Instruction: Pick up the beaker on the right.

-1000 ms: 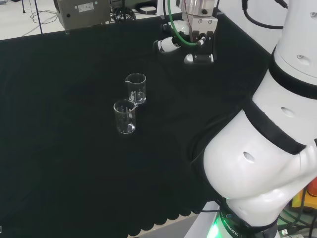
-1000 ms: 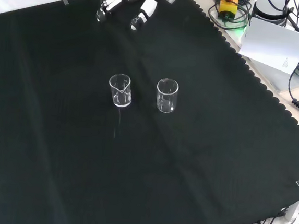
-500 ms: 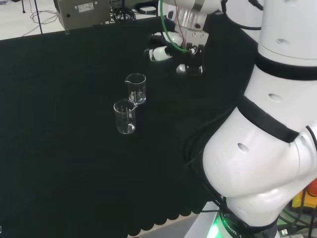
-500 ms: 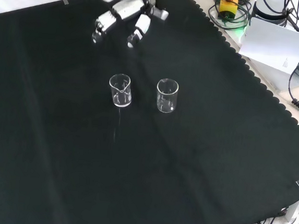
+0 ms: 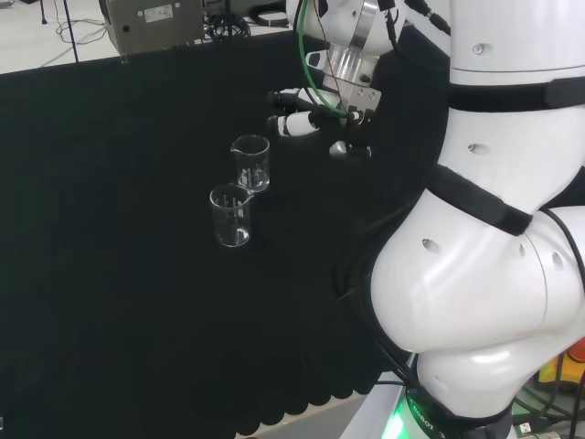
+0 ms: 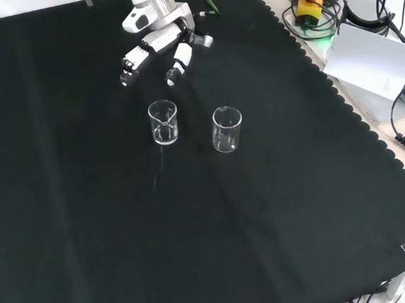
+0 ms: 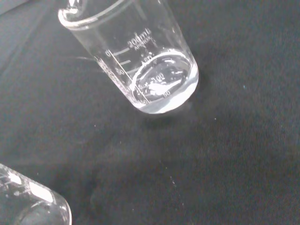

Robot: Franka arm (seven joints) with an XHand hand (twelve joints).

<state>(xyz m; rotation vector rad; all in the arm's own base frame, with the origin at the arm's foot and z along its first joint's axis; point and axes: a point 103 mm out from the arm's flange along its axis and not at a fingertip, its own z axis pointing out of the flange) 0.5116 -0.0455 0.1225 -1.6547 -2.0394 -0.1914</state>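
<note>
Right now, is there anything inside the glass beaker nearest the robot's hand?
The beaker nearest the hand looks empty: the wrist view shows its clear base with black cloth beneath. A thin film of clear liquid can't be ruled out.

The cloth (image 6: 267, 221) is plain black. Both beakers (image 6: 162, 122) (image 6: 226, 129) are clear glass, with what look like white markings. The hand (image 6: 159, 43) is white and black.

Head camera is looking from behind and above the arm's base, over the table (image 5: 110, 302). Front camera is looking down from the opposite side. Wrist camera is sitting close. All are sharing two beakers (image 6: 164, 122).
</note>
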